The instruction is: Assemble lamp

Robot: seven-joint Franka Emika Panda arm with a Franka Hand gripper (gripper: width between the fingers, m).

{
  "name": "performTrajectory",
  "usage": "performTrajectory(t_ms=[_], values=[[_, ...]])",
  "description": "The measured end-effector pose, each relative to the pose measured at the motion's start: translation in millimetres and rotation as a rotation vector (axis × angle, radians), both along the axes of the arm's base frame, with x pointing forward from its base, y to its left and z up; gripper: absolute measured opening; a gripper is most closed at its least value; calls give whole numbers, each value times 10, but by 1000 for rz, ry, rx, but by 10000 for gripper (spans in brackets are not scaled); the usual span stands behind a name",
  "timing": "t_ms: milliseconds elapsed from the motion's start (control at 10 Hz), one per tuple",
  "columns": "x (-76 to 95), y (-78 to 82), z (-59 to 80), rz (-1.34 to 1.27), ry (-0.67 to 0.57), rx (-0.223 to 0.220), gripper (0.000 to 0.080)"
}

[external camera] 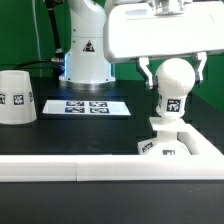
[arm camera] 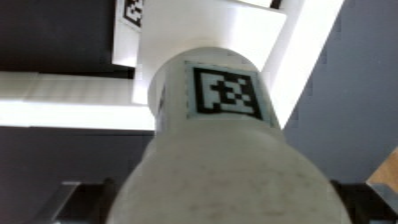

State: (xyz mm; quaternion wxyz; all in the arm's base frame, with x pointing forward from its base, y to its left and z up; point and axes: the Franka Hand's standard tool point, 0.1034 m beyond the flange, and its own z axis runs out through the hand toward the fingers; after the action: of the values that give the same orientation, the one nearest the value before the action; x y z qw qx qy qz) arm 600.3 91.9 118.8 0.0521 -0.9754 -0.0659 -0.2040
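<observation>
The round white bulb (external camera: 175, 78) with a tagged neck stands upright on the flat square base (external camera: 176, 145) at the exterior view's right. My gripper (external camera: 173, 72) is shut on the bulb's round head, one finger on each side. In the wrist view the bulb (arm camera: 214, 150) fills the middle, its tag facing the camera, with the base (arm camera: 196, 40) beyond it. The tapered shade (external camera: 16, 97) stands apart on the table at the exterior view's left, not touched.
The marker board (external camera: 87, 106) lies flat behind, in front of the robot's own white pedestal (external camera: 85, 50). A white rail (external camera: 60, 169) runs across the table, below the base.
</observation>
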Motion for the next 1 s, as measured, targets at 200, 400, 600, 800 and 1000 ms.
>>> performTrajectory(t_ms=[200, 400, 600, 800, 1000], values=[[-45, -1, -40, -3, -34, -9, 579], [-78, -9, -47, -7, -82, -18, 579], [-83, -8, -44, -8, -96, -21, 579], [-85, -10, -47, -9, -95, -21, 669], [-88, -23, -48, -8, -91, -22, 690]])
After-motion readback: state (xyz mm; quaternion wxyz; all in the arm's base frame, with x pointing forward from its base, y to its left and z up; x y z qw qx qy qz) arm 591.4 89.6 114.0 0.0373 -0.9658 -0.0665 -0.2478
